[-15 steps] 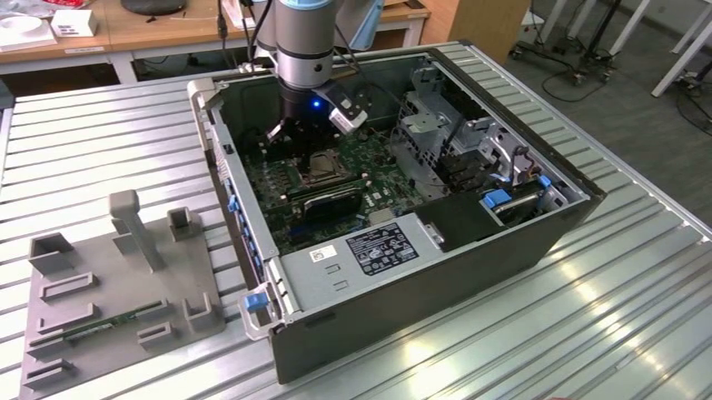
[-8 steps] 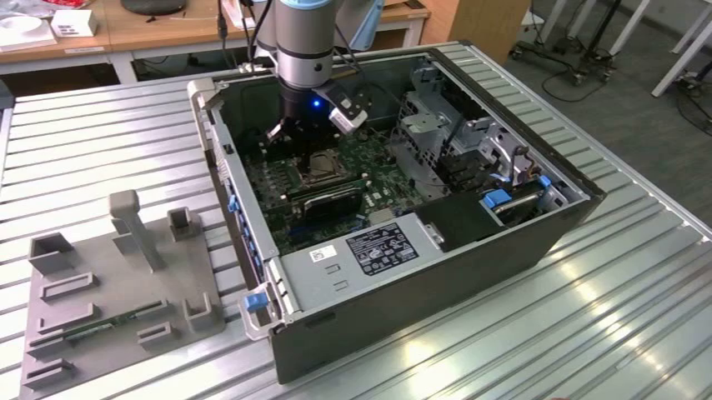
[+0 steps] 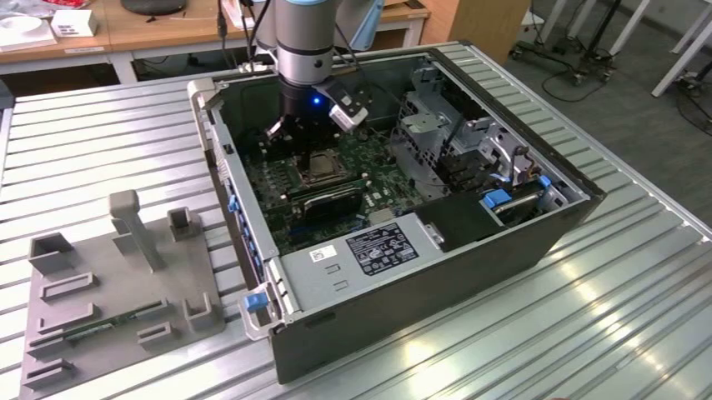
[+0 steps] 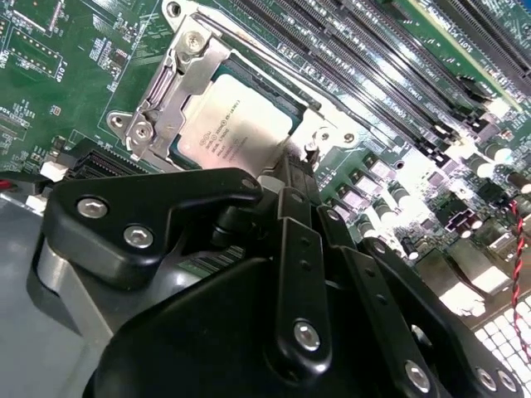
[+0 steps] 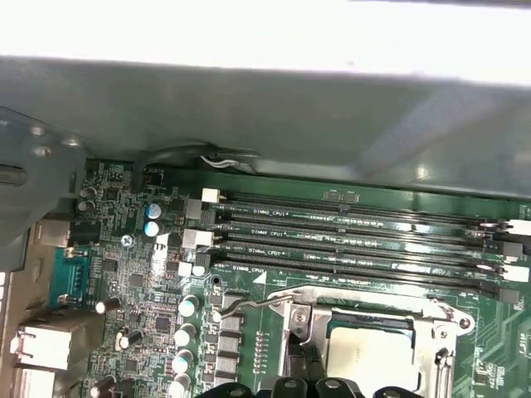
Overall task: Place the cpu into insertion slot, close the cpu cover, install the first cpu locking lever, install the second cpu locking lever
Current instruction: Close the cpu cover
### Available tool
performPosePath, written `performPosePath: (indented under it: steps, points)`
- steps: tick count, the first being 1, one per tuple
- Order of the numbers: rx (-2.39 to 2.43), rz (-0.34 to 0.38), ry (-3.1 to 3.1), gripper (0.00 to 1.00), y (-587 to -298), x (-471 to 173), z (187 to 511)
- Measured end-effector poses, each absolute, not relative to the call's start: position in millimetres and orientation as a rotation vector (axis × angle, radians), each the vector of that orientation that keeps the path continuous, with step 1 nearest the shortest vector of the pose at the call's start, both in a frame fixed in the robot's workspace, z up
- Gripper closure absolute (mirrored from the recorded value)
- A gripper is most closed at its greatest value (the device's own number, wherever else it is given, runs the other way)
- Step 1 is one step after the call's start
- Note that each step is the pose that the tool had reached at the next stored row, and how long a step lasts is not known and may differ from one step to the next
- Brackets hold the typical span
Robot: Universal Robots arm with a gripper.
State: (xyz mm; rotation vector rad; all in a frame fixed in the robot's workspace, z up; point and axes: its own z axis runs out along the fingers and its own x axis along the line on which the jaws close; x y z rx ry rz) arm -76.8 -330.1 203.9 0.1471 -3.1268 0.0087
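2 steps appear done: cpu [image 4: 236, 124] seated in slot [image 4: 265, 85], cover [image 4: 187, 70] lowered over it. 1 lever [image 5: 249, 302] is seen unlatched beside the slot; gripper [image 4: 286, 162] is closed, empty, at its edge.

The arm [image 3: 303, 37] comes down nearly upright from the top edge of the exterior view. Its grey last segment runs into a black wrist [image 3: 303, 98], where a small blue light [image 3: 317, 102] glows. Below it the gripper [image 3: 308, 150] hangs pointing straight down. In both wrist views its black, bolted link bars slant inward from either side, and the fingers [image 4: 292, 240] are drawn together into one narrow tip with no gap showing between them.
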Motion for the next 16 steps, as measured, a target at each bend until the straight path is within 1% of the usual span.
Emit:
performPosePath:
  steps: [16]
  points:
    - [0.147, 0.009, -3.127, 0.89, -330, -77, 221]
